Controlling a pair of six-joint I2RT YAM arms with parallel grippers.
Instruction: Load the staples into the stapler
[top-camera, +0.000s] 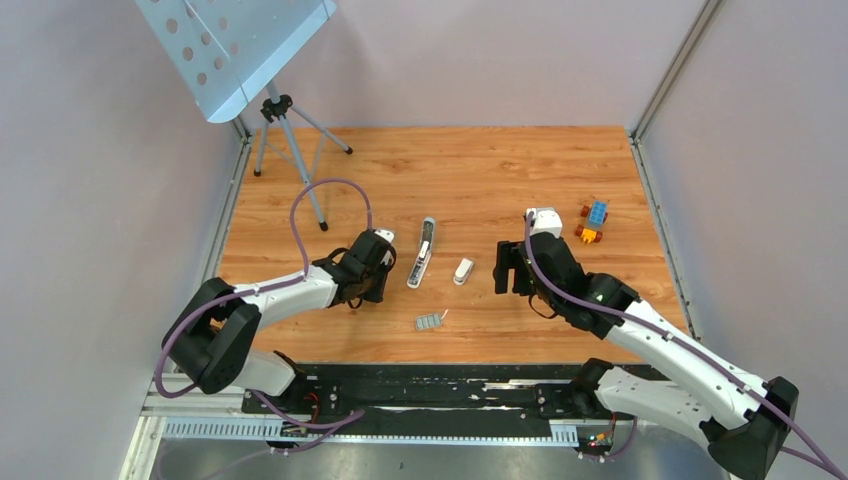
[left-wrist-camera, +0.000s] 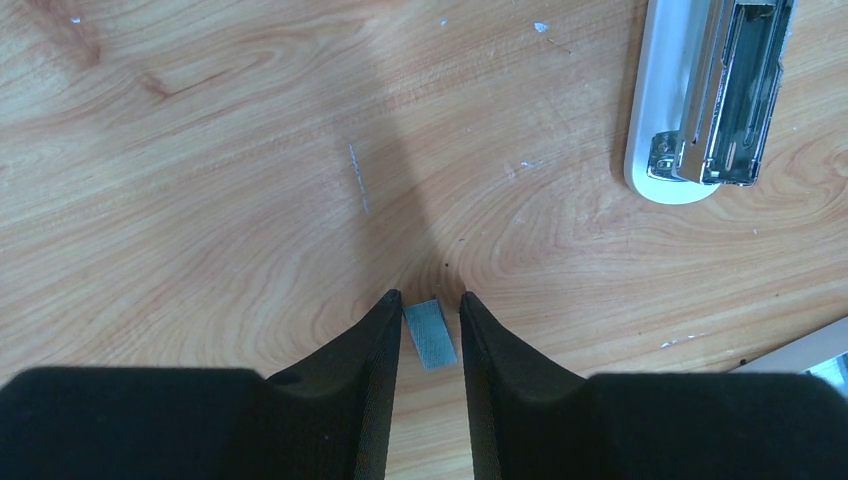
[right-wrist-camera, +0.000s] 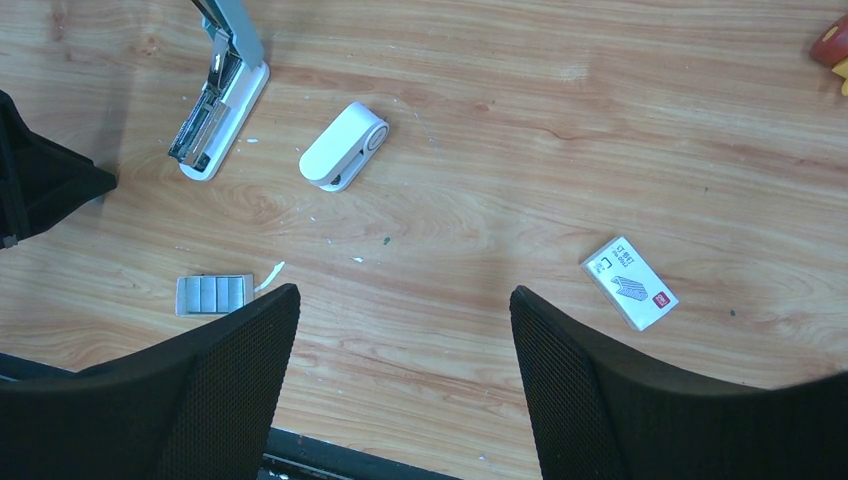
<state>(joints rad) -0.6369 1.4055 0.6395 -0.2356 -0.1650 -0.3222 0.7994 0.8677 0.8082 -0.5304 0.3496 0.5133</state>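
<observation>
Between the narrowed fingers of the left gripper (left-wrist-camera: 430, 297) sits a small grey ribbed strip of staples (left-wrist-camera: 430, 335) (not yet gripped). Nearby, the slim white-based stapler (left-wrist-camera: 705, 100) lies open, metal channel exposed. The right gripper (right-wrist-camera: 402, 292) is spread wide, empty. Insertion and closing are judged outstanding.

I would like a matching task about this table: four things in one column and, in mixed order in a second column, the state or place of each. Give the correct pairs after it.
Things:
1. stapler
2. staples
3. toy bricks
4. right gripper

States or places:
A. jaws wide apart, holding nothing
B. lying open, metal channel showing
C. at the far right of the table
D. flat grey block near the table's front edge

Pairs: 1-B, 2-D, 3-C, 4-A.
</observation>
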